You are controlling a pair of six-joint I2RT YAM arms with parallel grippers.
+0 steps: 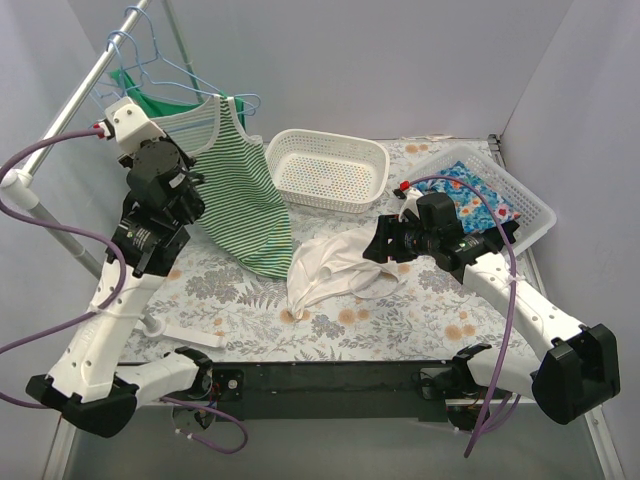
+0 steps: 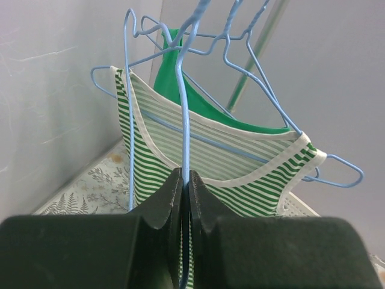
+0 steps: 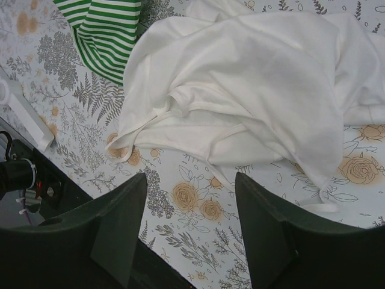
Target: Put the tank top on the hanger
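The flower-printed tablecloth (image 1: 240, 330) is carrying the plain white, soft sleeveless tank top (image 1: 335, 265), which is lying crumpled near the middle, at five o'clock from the hanging green-and-white striped tank top (image 1: 240, 200). Up at ten o'clock, the left gripper (image 2: 185, 192) is pinching the thin light-blue wire hanger (image 2: 183, 120), its jaws pressed together on the wire. The right gripper (image 3: 189, 180) is hovering at three o'clock of the white heap, wide open and holding nothing. Grabbing bunched layers instead of one strap is probably the main risk, leaving no opening. The thin wire may also be twisting in that narrow pinch or snagging neighbouring hangers.
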